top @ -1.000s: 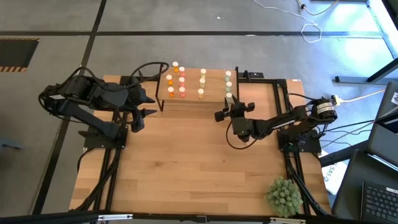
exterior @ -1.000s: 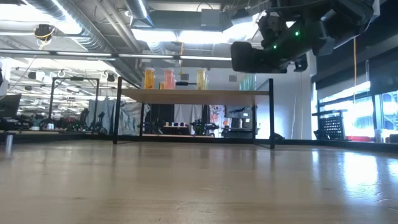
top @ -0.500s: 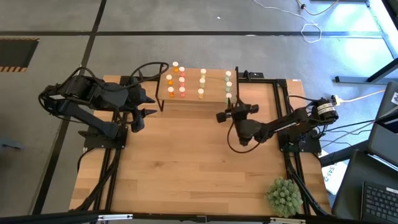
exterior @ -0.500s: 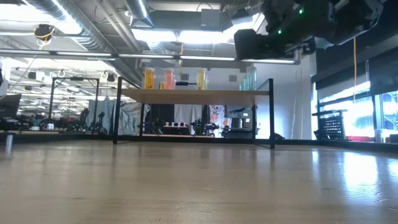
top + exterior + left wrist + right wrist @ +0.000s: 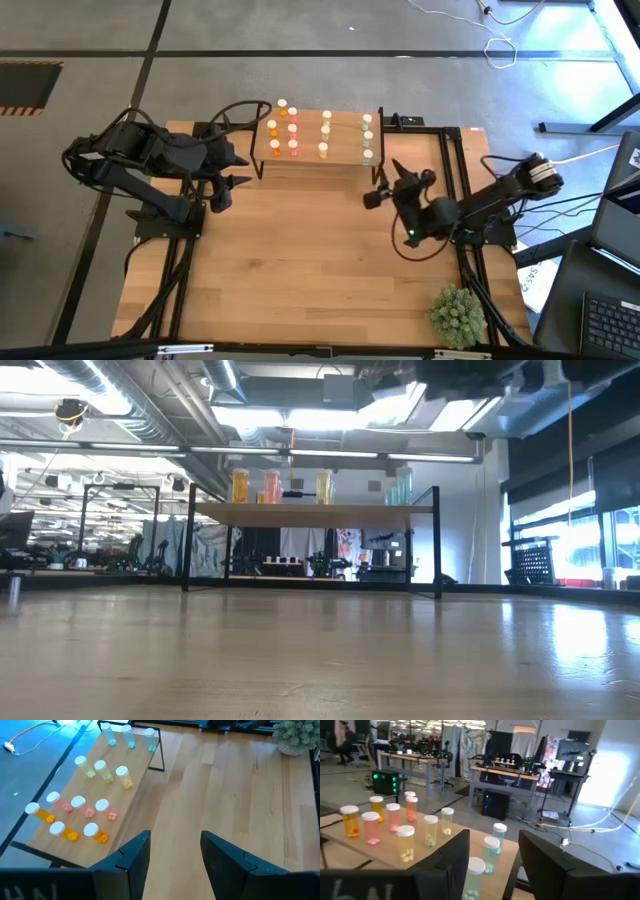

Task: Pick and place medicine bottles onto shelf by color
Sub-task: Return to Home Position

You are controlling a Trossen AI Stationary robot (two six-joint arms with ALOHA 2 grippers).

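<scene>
Medicine bottles point(image 5: 326, 131) — white-capped, orange, red-pink, yellow, pale green — stand on the small light-wood shelf point(image 5: 346, 141), one colour per column, as sorting demands. Right gripper point(image 5: 382, 184), spread and empty, hangs near the shelf's corner; left gripper point(image 5: 243, 170), also spread, waits alongside.

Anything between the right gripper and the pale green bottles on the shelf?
Nothing visible. The right gripper is open, over the table off the shelf's right corner, and its wrist view looks straight at the pale green bottles. The left gripper waits open at the shelf's left end.
</scene>
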